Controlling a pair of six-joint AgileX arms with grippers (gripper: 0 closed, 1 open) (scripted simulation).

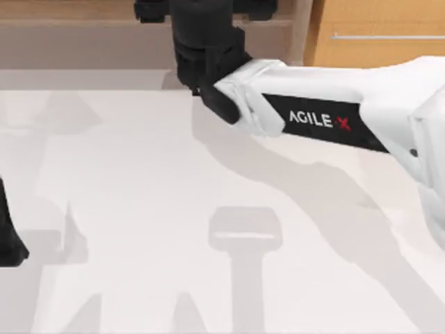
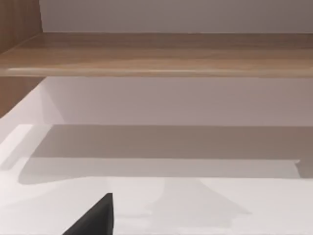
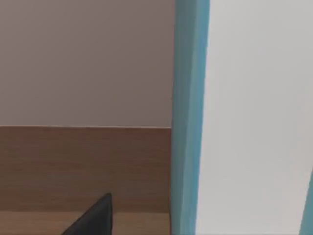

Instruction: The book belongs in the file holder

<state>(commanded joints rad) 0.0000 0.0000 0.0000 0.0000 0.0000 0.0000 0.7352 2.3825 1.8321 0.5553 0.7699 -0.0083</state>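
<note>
The right arm (image 1: 327, 115) reaches to the counter's (image 1: 139, 209) far edge, its jaws hidden. The book (image 3: 244, 117), white with a teal edge, looms close before the right wrist camera. Likely stiff, light and smooth; best pinched across its covers. Left arm (image 1: 8, 236) idles at left.

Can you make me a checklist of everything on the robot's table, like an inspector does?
Surface: white table, arm shadows across it.
Job's things: book, white with a teal edge, close in front of the right wrist camera; file holder, cannot tell.
Clutter: nothing seen.
Grippers: right gripper reaches to the table's back middle; left arm parked at the left edge.
Cables: nothing seen.
Surroundings: wooden shelf and wooden cabinet behind the table.
</note>
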